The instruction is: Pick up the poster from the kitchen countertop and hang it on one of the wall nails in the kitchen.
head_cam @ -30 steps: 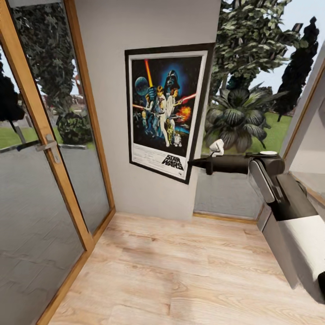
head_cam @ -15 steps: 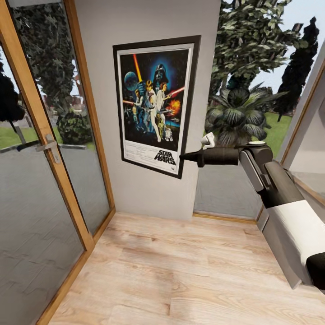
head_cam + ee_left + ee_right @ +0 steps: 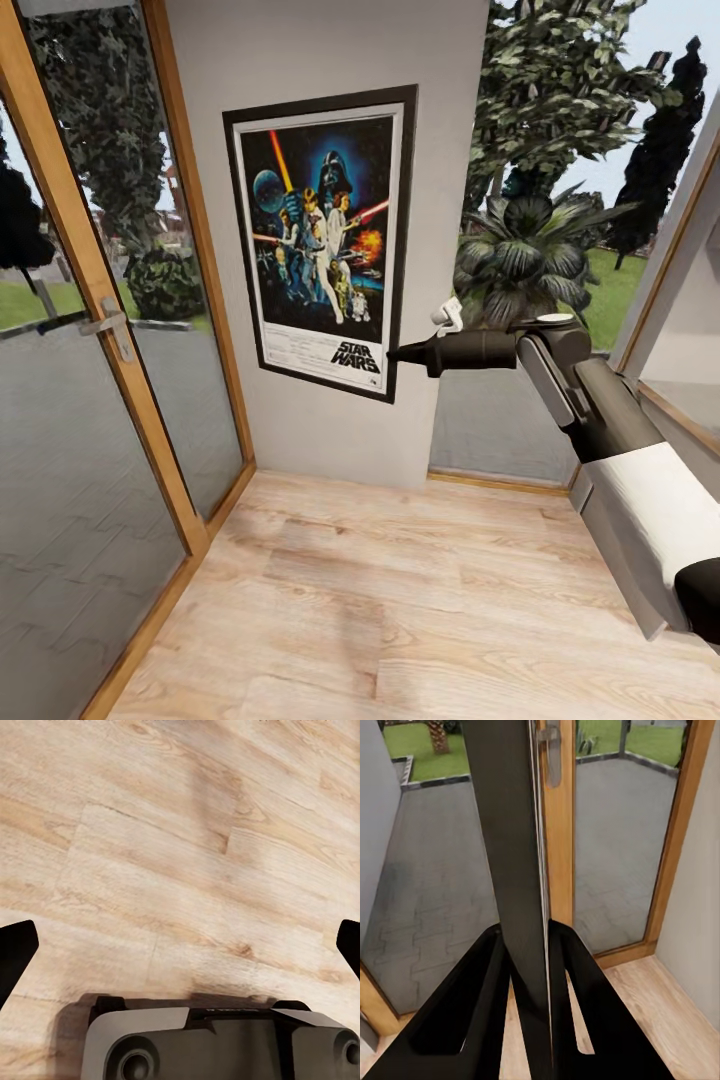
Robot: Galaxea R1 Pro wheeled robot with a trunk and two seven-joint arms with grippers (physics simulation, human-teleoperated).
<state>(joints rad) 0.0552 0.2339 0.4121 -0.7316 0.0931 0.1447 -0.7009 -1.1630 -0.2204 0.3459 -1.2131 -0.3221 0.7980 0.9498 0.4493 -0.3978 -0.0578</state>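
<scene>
poster: the poster (image 3: 318, 240) is already off the table and up against the grey wall (image 3: 300, 50), sitting a bit tilted, stretching up and away from the right end effector, which has it by the lower right corner

right end effector: the right end effector (image 3: 395, 352) is pinched closed on the frame edge; in the right wrist view you see the dark frame (image 3: 514, 870) edge-on, running straight out from between the two fingers (image 3: 472, 1020)

left end effector: the left end effector (image 3: 180, 945) is hanging low, pointed at the plank floor (image 3: 180, 832), fingers spread wide with nothing between them

nail: can't spot it anywhere on the wall, too tiny or hidden behind the poster, so no idea how it sits relative to the end effector

done so far: pickup and the carry over to the wall look finished to me

left to do: get the top of the frame hooked on the nail, let go, pull the arm back. Whether it's already caught, I can't tell

surroundings: glass door with wood frame (image 3: 110, 330) beyond the poster from the end effector, window with plants behind the arm
</scene>
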